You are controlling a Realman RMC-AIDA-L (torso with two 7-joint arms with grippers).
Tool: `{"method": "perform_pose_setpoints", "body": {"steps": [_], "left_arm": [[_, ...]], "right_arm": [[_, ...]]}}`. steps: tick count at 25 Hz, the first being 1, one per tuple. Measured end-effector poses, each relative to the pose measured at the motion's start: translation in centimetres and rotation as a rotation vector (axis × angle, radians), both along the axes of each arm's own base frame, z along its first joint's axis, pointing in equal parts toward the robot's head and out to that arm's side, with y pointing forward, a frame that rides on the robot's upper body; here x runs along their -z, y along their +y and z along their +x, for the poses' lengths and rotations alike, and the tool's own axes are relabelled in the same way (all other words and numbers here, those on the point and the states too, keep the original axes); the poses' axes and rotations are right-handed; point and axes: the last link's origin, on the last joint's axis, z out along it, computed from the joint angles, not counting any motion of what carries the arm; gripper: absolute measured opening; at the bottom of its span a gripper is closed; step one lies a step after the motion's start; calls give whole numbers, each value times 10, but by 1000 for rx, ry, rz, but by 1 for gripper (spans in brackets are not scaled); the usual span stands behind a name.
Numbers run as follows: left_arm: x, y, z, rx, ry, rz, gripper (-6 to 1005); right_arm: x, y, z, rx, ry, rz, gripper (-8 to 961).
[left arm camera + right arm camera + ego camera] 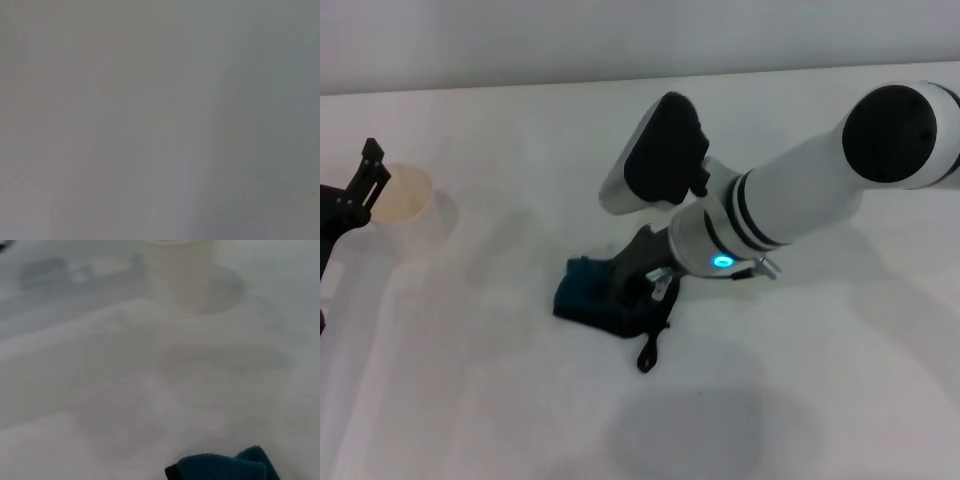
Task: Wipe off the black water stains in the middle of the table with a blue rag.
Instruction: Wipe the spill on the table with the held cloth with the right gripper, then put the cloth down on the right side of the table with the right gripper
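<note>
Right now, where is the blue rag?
In the head view, the blue rag lies mid-table, under the right tool, well right of the paper cup.

A pale paper cup (402, 193) stands upright at the left, far side.

Beneath the black right claw (645, 285) lies the dark teal-blue rag (590, 295) with black edging — on a plain white tabletop (520, 400), away from a pale cream cup (402, 193).
</note>
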Motion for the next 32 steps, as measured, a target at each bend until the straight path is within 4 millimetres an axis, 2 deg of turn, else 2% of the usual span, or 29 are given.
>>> {"method": "perform_pose_setpoints", "body": {"steps": [4,8,11,13,17,18,19,22,27,32], "left_arm": [[0,0,0,-5,-27,-4,883],[-1,-1,-2,-8,-37,-5,884],[-1,-1,-1,-5,-40,-2,884],[-2,-1,-1,-3,-41,0,884],[-2,-1,-1,-3,-41,0,884],[-2,-1,-1,-3,-41,1,884],[-2,-1,-1,-3,-40,1,883],[-2,-1,-2,-3,-39,1,883],[-4,0,-1,-1,-53,1,883],[-5,4,1,8,-52,1,884]], "right_arm": [[-1,0,-2,24,61,-2,88],[-14,17,14,62,67,92,97],[-37,34,39,162,81,172,103],[-55,38,55,226,114,208,107],[-94,35,86,317,179,293,116],[-111,31,102,360,192,335,118],[-111,31,102,360,192,335,120],[-136,20,125,458,243,378,126],[-141,10,136,494,260,383,137],[-130,6,132,428,253,354,148]]}}
